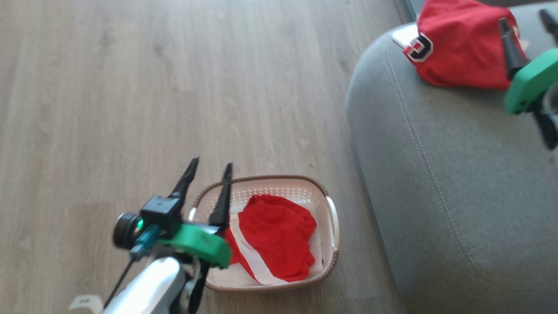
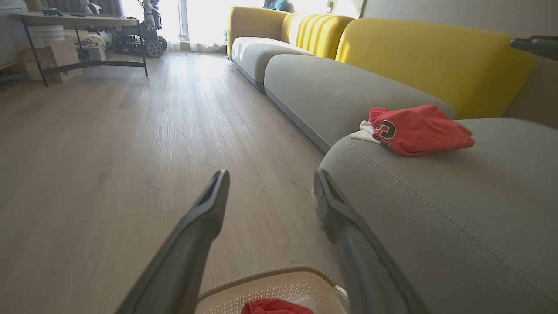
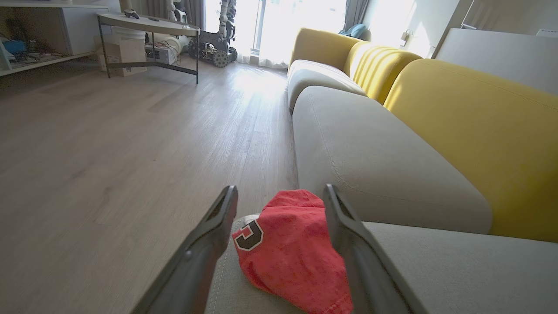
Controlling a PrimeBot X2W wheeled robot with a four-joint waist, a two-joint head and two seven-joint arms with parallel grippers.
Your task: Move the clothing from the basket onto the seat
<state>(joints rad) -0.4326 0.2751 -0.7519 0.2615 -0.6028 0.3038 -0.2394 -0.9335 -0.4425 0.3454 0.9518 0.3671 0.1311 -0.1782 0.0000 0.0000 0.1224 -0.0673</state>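
A red piece of clothing (image 1: 274, 237) with a white stripe lies in the cream basket (image 1: 279, 178) on the floor, close to the seat (image 1: 457, 174). My left gripper (image 1: 211, 163) hovers open over the basket's left end, nothing between its fingers; in its wrist view the gripper (image 2: 271, 174) points past the basket (image 2: 270, 285) and the red cloth (image 2: 274, 307). A second red jersey (image 1: 457, 41) with a black number rests on the grey seat. My right gripper (image 1: 525, 22) is open just above it. In the right wrist view the jersey (image 3: 292, 253) lies below the spread gripper (image 3: 281, 191).
Wood floor (image 1: 130, 87) stretches left of the basket. Yellow backrests (image 3: 479, 117) run behind more grey seat cushions (image 3: 362, 148). A black-legged table (image 3: 148, 24) and a wheeled machine (image 3: 218, 48) stand far off by the window.
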